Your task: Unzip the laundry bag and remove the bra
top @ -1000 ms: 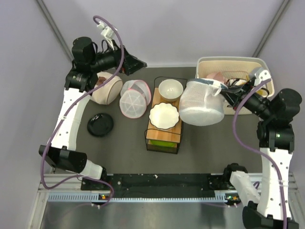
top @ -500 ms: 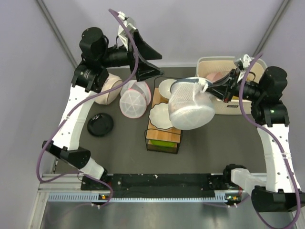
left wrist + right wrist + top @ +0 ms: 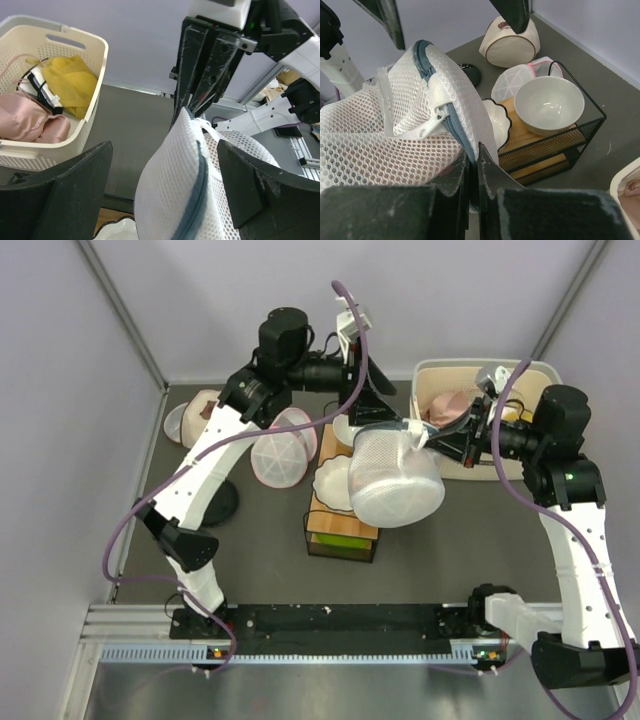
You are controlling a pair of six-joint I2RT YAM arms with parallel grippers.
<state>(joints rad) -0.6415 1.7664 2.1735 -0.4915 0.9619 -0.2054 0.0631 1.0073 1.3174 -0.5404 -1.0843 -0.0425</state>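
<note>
One laundry bag [image 3: 395, 490], contents indiscernible through mesh

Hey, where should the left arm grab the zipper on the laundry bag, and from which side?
Probably the white pull tab. It sticks out loose from the grey zipper, right beside where the right gripper pinches the laundry bag. Bring the open left gripper in from the side opposite the right arm, with its fingers closing across the tab's flat faces.

The dark grey tabletop [image 3: 440, 550] carries a wire rack [image 3: 340, 540] at centre, a pink-trimmed mesh bag [image 3: 278, 455] just left of it, a beige fabric bag [image 3: 203, 403] far left, and a cream basket [image 3: 470, 364] far right.
</note>
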